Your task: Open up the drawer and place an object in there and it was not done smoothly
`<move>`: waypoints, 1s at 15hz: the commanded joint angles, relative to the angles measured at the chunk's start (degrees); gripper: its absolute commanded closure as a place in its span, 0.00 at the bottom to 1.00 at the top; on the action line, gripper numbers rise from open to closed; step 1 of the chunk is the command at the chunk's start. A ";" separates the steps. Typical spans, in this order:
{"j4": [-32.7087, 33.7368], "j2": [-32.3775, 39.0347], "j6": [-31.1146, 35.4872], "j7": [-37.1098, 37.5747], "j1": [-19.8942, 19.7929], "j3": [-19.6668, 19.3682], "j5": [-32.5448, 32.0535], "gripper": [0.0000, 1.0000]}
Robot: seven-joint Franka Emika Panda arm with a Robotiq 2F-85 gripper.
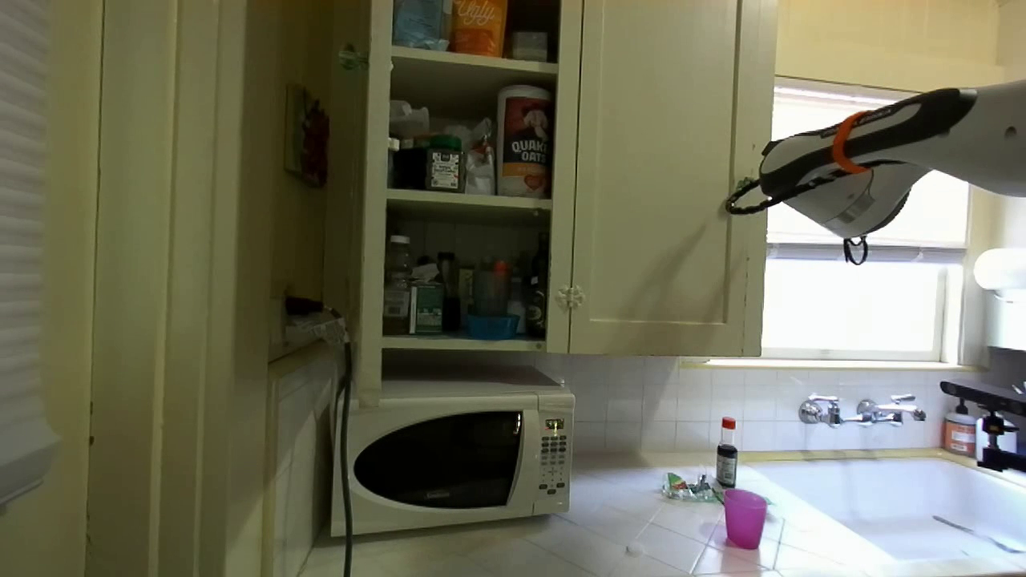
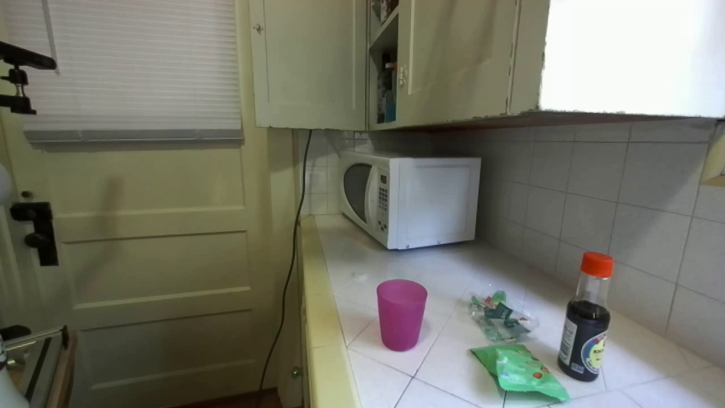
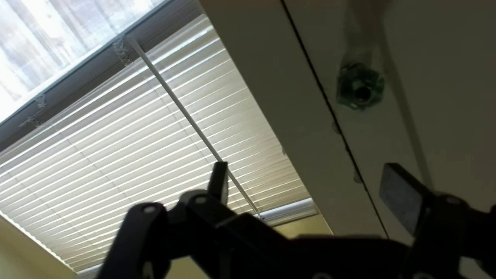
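Gripper (image 3: 309, 180): jaws parted, near green faceted knob (image 3: 360, 87) | cream wall cabinet (image 1: 657, 176): door closed | magenta plastic cup (image 2: 401, 317): upright, near yellow edge of table (image 2: 379, 377)

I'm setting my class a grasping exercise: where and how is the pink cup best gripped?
Probably grip the pink cup by its rim, pinching one wall from straight above: it stands upright, mouth up, and its sides narrow toward the base.

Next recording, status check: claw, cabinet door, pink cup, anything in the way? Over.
Claw open, empty. Cabinet door shut. Pink cup upright on counter. Green knob unobstructed in wrist view.
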 commanded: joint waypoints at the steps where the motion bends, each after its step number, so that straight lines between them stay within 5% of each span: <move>1: 2.71 0.98 0.21 1.02 -0.70 1.74 0.86 0.00; 15: 6.26 3.76 -2.95 4.48 -1.51 5.59 2.01 0.00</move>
